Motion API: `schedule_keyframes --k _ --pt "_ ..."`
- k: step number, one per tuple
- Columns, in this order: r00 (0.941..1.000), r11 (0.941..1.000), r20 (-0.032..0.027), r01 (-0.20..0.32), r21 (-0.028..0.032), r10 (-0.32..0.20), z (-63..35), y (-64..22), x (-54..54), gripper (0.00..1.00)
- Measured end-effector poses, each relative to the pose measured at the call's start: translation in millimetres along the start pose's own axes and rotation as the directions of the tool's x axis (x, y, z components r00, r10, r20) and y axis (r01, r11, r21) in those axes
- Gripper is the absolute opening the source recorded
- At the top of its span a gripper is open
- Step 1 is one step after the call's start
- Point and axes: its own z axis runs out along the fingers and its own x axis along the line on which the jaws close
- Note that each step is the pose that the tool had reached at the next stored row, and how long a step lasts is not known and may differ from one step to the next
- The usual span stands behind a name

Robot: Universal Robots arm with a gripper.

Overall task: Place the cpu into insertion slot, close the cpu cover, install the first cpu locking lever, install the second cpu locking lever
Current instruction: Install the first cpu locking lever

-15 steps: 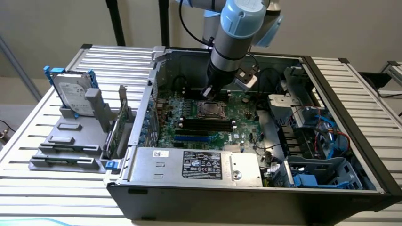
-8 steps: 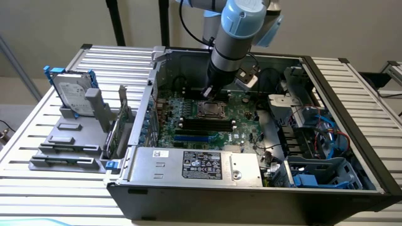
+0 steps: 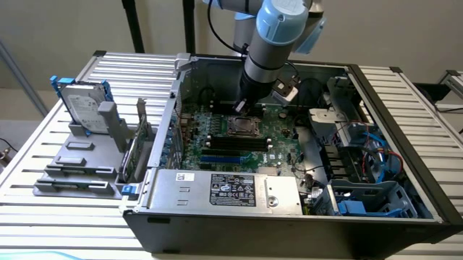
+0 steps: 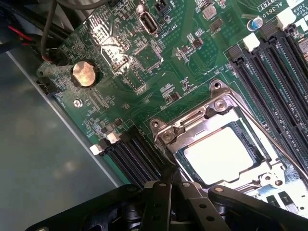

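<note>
My gripper (image 4: 168,192) is closed, fingers pressed together, nothing visibly held between them. In the wrist view it sits just off the edge of the insertion slot (image 4: 226,144), fingertips near the slot's rim on the side next to one bank of memory slots (image 4: 132,159). The cpu (image 4: 219,156) lies in the slot, silver-grey face up and glaring bright. The cpu cover (image 4: 192,127) is down over it, framing the chip through its cut-out middle. A thin locking lever (image 4: 262,125) runs along one side of the slot; can't tell whether it's latched. Second bank of memory slots (image 4: 269,77) sits on the slot's far side. Further out on the green motherboard (image 4: 183,62): a round coin cell battery (image 4: 84,73) near the board edge and a small upright connector (image 4: 148,22). In the exterior view my arm (image 3: 271,49) reaches down into the open computer case (image 3: 405,135), gripper (image 3: 241,105) right above the slot (image 3: 242,126) near the board's far edge. Power supply (image 3: 224,190) sits along the case's near wall, blue drive cage (image 3: 369,200) in the near corner on the exterior view's right. Outside the case, on the slatted table (image 3: 43,162) by its edge on the exterior view's left, a hard drive (image 3: 83,108) stands in a grey holder (image 3: 79,162).
</note>
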Motion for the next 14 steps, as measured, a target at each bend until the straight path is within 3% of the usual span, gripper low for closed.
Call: schedule_keyframes --k 4,10,14 --pt "1.0000 1.0000 -0.0025 0.006 0.0040 -0.006 0.0 2.4 1.6 0.11" --pt "0.9998 0.9998 -0.0150 0.015 0.0161 -0.015 -0.5 6.9 4.1 0.11" --pt "0.9996 0.9996 -0.0200 0.019 0.0210 -0.019 -0.4 8.9 4.0 0.11"
